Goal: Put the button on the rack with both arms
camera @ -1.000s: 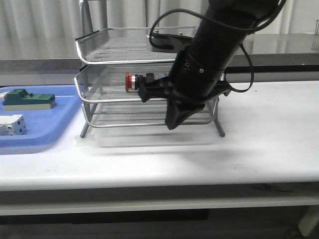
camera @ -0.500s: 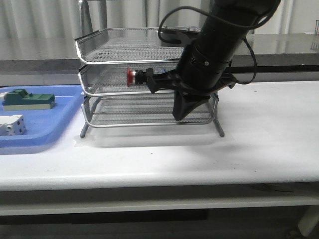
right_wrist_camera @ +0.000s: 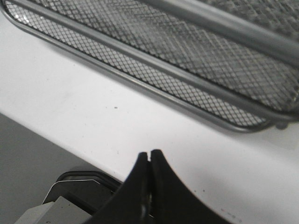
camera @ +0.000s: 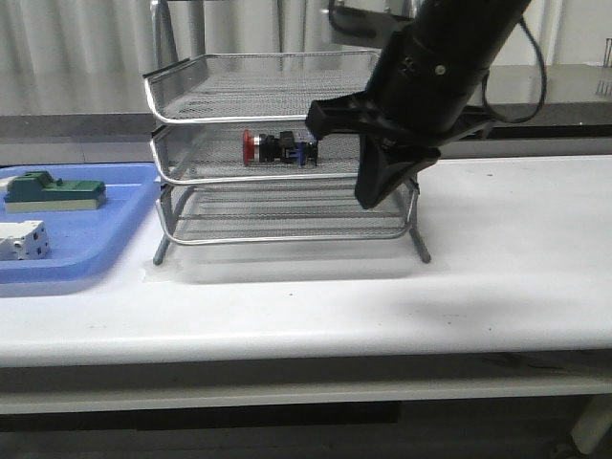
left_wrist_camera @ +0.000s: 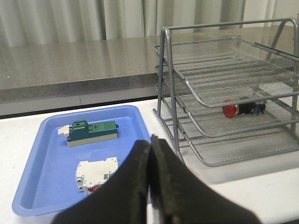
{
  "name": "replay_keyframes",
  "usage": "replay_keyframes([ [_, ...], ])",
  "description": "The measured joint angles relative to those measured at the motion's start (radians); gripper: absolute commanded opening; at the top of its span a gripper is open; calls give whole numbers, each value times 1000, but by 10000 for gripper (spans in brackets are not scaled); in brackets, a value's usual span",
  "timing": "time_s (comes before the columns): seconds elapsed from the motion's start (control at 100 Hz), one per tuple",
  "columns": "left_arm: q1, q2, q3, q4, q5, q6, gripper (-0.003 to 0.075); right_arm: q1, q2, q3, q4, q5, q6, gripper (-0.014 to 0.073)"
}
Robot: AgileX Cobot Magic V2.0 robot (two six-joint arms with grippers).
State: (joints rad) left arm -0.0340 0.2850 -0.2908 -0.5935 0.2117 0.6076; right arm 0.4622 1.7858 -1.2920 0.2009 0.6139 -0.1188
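On the left a flat blue plastic tray (camera: pixel 67 260) holds one green block (camera: pixel 55 190) and one white-grey block (camera: pixel 23 239). The left black pointed gripper (left_wrist_camera: pixel 150 154), fingers pressed together and empty, points toward the tray and rack from off to the side. Next, one three-tier silver wire-mesh rack (camera: pixel 191 167) stands on the white tabletop (camera: pixel 497 277). One red-capped push-button switch (camera: pixel 277 148) lies on its side in the middle tier. The right black pointed gripper (camera: pixel 371 198), pressed together on nothing, hangs before the rack's right end. Likely risk: this arm clipping the frame and jolting the button loose.
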Motion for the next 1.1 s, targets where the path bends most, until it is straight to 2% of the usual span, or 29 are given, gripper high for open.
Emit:
replay_keyframes([
  [0.28,0,0,0,0,0,0,-20,-125,-237,231,-2,-40,16,-67],
  [0.68,0,0,0,0,0,0,-20,-346,-731,576,-5,-154,30,-67],
  [0.86,0,0,0,0,0,0,-20,-385,-941,665,-5,-165,30,-67],
  [1.1,0,0,0,0,0,0,-20,-386,-1223,762,-23,-168,30,-67],
])
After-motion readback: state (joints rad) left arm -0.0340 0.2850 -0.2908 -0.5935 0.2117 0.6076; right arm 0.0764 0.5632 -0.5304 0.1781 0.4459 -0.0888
